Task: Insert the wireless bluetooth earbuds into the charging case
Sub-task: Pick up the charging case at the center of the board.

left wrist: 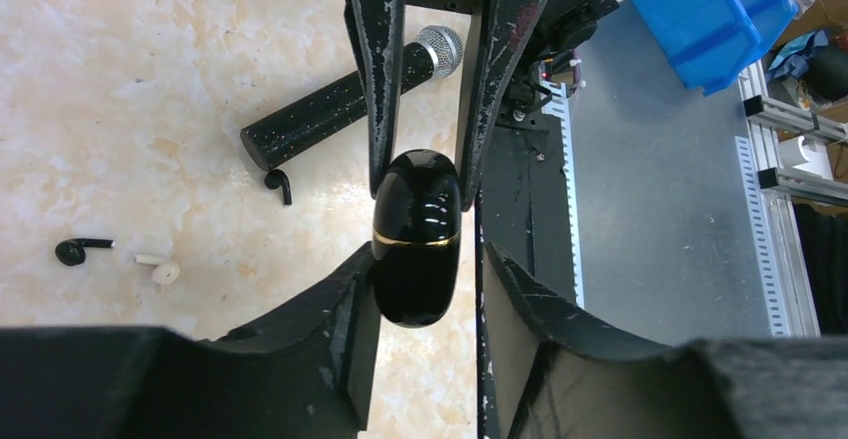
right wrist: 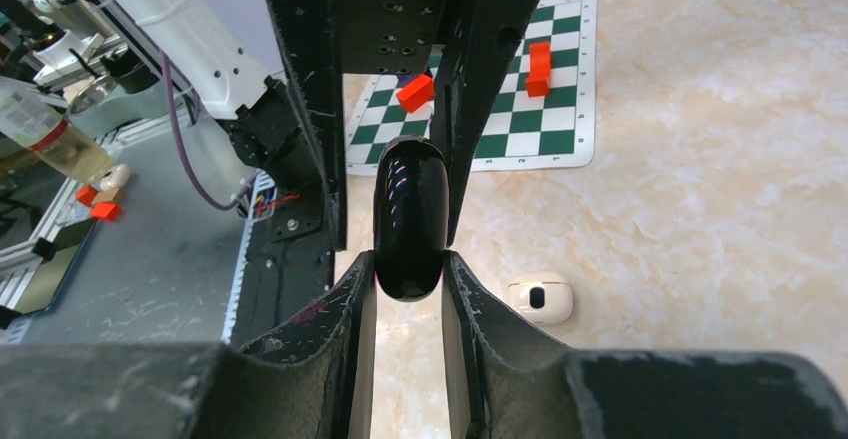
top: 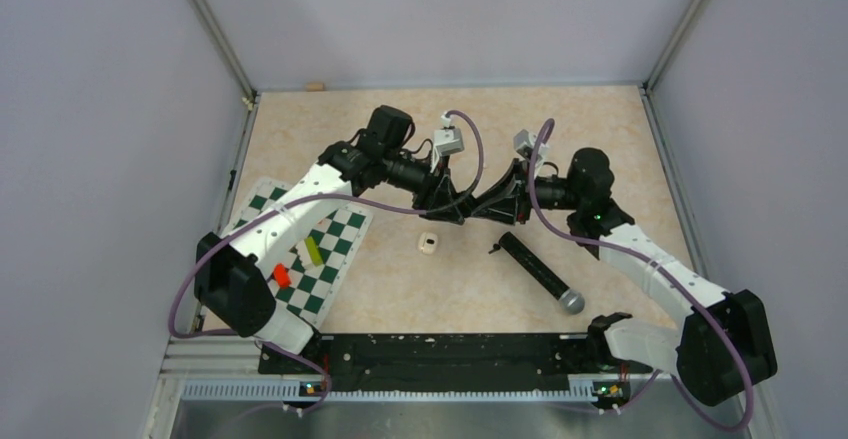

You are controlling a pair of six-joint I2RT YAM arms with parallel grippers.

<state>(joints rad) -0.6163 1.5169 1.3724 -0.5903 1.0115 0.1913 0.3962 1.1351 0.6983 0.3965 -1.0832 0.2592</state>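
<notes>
While the right gripper (right wrist: 407, 261) clamps one end of the glossy charging case (left wrist: 417, 237), the left gripper (left wrist: 428, 255) sets its jaws narrow round the other end, and I cannot tell whether they pinch; best, I judge, to grip either side of the gold seam (left wrist: 415, 242) and hinge gently; the earbuds (left wrist: 80, 250) lie loose below and aside of the jaws on the beige marbled tabletop (top: 330, 119); pale lilac walls (top: 440, 19) enclose it.

I've got a black microphone (top: 540, 272) lying on the beige tabletop (top: 620, 139), silver head toward the near edge. Checkered mat (top: 345, 234) at left carries a red block (top: 282, 275) and a yellow-green block (top: 314, 250).
</notes>
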